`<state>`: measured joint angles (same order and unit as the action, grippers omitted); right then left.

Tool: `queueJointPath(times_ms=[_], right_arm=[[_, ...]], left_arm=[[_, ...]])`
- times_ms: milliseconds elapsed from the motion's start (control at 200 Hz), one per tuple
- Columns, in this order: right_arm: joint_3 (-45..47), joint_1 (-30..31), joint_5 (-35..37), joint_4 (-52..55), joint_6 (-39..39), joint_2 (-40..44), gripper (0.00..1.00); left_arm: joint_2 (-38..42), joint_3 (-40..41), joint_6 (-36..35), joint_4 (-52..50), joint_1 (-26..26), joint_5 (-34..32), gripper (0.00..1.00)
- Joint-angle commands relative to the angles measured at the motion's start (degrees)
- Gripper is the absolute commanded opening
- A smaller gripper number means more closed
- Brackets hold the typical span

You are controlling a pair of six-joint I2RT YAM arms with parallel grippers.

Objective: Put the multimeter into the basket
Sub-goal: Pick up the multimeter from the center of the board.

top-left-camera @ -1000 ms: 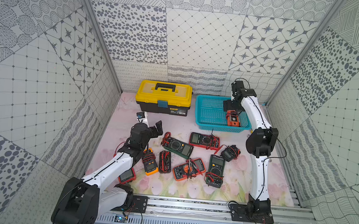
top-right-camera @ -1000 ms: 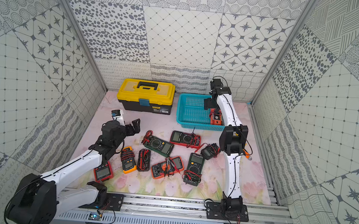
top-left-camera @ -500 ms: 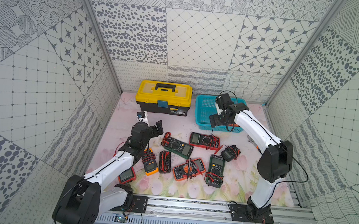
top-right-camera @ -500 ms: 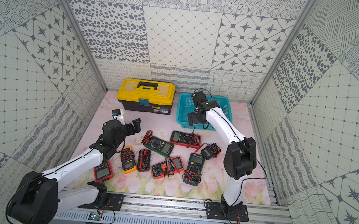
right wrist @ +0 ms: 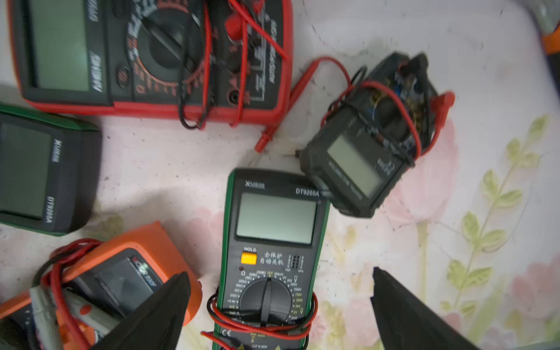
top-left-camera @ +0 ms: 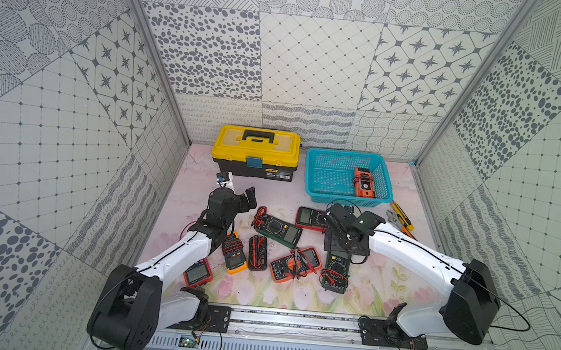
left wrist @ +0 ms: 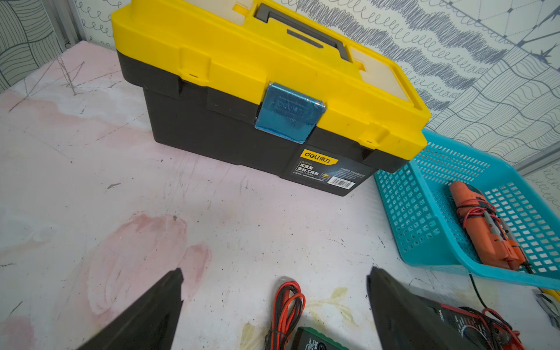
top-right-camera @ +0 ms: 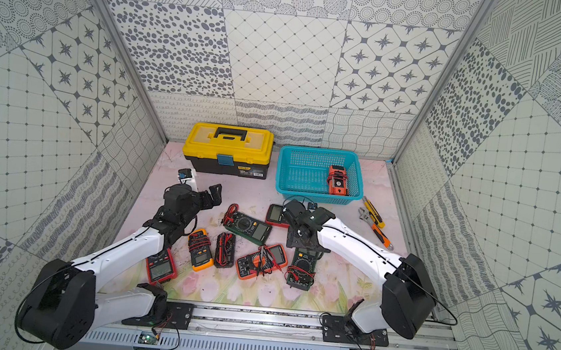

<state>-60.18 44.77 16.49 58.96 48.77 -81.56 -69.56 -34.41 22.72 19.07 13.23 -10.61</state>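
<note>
The turquoise basket (top-left-camera: 343, 152) (top-right-camera: 316, 150) (left wrist: 403, 212) stands at the back right. One orange multimeter (top-left-camera: 363, 183) (top-right-camera: 337, 181) (left wrist: 481, 224) lies in it, wrapped in its leads. Several more multimeters lie in the middle of the table. My right gripper (top-left-camera: 345, 245) (top-right-camera: 304, 242) (right wrist: 278, 272) hangs open above a green multimeter (top-left-camera: 335, 272) (right wrist: 272, 242), whose dial sits between the fingers, apart from them. My left gripper (top-left-camera: 245, 200) (top-right-camera: 209, 195) (left wrist: 275, 269) is open and holds nothing, over bare table in front of the toolbox.
A yellow-lidded black toolbox (top-left-camera: 256, 153) (left wrist: 242, 91) stands left of the basket. A utility knife (top-left-camera: 402, 216) and pliers (top-left-camera: 394, 220) lie at the right. A red multimeter (right wrist: 151, 54) and a small black one (right wrist: 363, 157) lie close by the right gripper. Patterned walls close three sides.
The right arm has swung from over the basket back to above the multimeters mid-table, its gripper open; the orange multimeter stays in the basket. The left arm has barely moved.
</note>
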Motion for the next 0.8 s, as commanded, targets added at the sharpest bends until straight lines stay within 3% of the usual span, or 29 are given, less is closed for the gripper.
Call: queueJointPath(times_ms=[0, 345, 796], right_arm=[[3.7, 0.9, -4.1, -2.2, 9.2, 1.9, 0.98], [9.5, 1.0, -10.7, -12.8, 10.3, -2.5, 0.98], [15.1, -2.1, -12.1, -17.8, 9.9, -7.0, 0.97]], left_arm=[[-1.2, -1.0, 0.6, 1.0, 0.0, 1.5, 0.99], [-2.6, -1.1, 1.5, 0.9, 0.0, 2.8, 0.99], [-2.5, -0.9, 1.6, 0.5, 0.0, 2.8, 0.99]])
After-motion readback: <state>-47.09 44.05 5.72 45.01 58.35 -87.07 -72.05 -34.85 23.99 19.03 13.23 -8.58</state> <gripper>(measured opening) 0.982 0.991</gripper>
